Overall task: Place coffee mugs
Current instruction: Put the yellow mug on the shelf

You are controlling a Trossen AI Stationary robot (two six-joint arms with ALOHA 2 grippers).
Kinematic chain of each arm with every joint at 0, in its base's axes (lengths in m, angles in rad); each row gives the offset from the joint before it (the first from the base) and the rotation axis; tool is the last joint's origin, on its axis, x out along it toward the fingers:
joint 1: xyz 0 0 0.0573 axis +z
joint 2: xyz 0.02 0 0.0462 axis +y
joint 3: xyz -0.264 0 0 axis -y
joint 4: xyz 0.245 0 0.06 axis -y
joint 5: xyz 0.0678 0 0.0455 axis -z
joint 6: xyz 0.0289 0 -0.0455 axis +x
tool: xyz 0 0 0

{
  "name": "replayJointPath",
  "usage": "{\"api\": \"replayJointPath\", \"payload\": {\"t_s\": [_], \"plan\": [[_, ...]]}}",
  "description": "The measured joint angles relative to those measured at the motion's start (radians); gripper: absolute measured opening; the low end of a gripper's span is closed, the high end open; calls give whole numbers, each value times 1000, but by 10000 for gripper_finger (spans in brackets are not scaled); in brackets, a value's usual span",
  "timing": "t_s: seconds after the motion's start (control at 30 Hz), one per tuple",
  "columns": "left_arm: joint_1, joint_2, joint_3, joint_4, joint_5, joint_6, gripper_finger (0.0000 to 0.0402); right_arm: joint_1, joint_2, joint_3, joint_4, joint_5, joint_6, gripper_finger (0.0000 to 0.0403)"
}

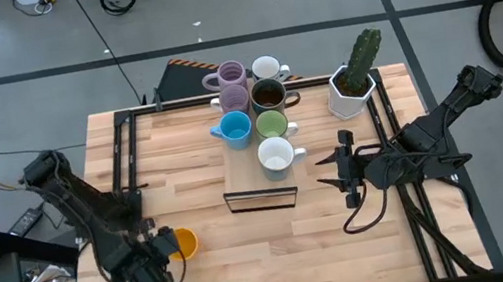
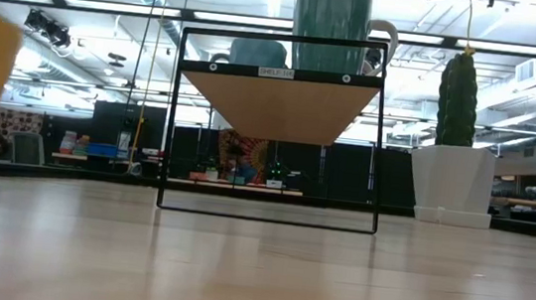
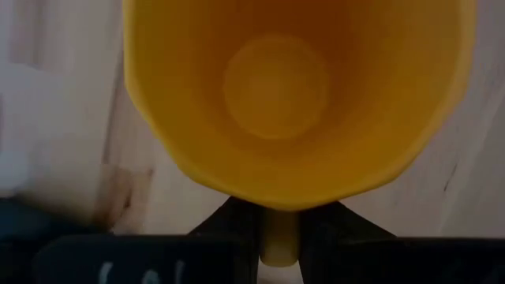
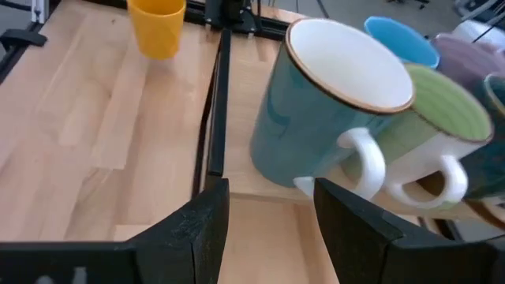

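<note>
Mugs were lined up on the small raised shelf (image 1: 237, 176) at the middle of the counter (image 1: 191, 140): two lilac mugs (image 1: 232, 85) at the far end, a white mug (image 1: 266, 68) beside them, then a dark brown mug (image 1: 268, 94), a green mug (image 1: 271, 124) and a blue mug (image 1: 233, 129), and nearest the shelf's front edge a teal-sided mug with a white inside (image 1: 276, 154). Over at the near left of the counter, the left claw (image 1: 160, 248) was clamped on the handle of the orange mug (image 1: 183, 243), which stood upright on the wood; the left wrist view looked straight down into its yellow-orange bowl, handle pinched between the dark fingers (image 3: 331, 229). On the other side, the right claw (image 1: 329, 169) hovered just beside the teal-sided mug with its fingers spread and nothing between them; in the right wrist view that mug's white handle sat just ahead of the gap. A white faceted planter with a cactus (image 1: 355, 79) stood at the far right of the counter, well clear of both arms.
</note>
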Motion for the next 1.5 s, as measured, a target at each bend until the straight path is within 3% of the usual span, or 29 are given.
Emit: {"api": "replayJointPath", "payload": {"t_s": [0.2,0.4,0.8,1.2,1.5], "plan": [[97,-100,0,-45,-8,157,57,0,0,0,-21,-37,75,192],[217,-188,0,-78,-28,360,57,18,0,0,-94,-84,256,192],[413,-261,7,-114,-34,686,57,160,1,0,-111,-28,493,192],[655,-257,280,-206,-76,940,57,200,13,0,-127,35,515,192],[860,-184,406,-102,-20,1163,57,200,13,0,-145,43,523,192]]}}
